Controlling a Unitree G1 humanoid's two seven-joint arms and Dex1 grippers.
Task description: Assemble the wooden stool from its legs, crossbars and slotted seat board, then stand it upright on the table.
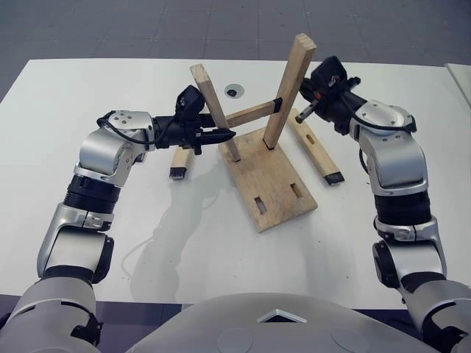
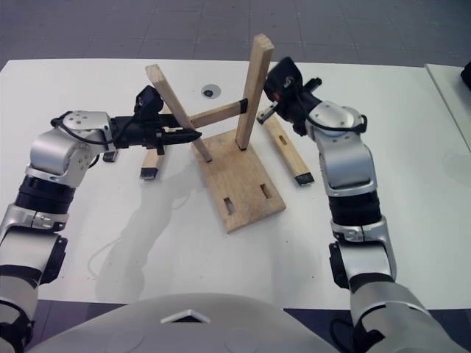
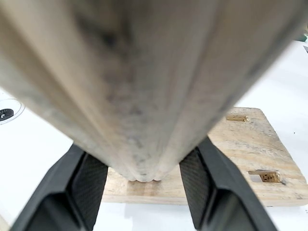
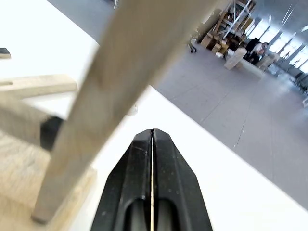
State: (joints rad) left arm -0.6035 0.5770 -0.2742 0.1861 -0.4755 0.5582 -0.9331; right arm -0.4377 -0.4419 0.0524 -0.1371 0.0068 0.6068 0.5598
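stool work looks about half done, with the seat board lying flat on the table [image 1: 88,88] and only part of the frame in it

at the far left a short loose wooden piece [image 1: 180,163] with a dark end lies on the table, not yet fitted. just beside it the left gripper [image 1: 224,135] is closed round the left leg [image 1: 213,107], its pads pressed to the leg's two sides low down. that leg stands in the seat board [image 1: 276,187] but leans away from its partner, so i judge it not fully seated

a crossbar [image 1: 250,113] runs from the left leg across to the right leg [image 1: 291,88], which stands nearly upright at the board's far end. two slots [image 1: 260,204] at the board's near end are empty

the right gripper [image 4: 152,137] sits close beside the right leg with its fingers pressed together, holding nothing. to its right another loose leg [image 1: 316,151] lies on the table

left to do, as i judge it: straighten the first pair, fit the remaining legs and crossbar, then turn the stool over onto its feet
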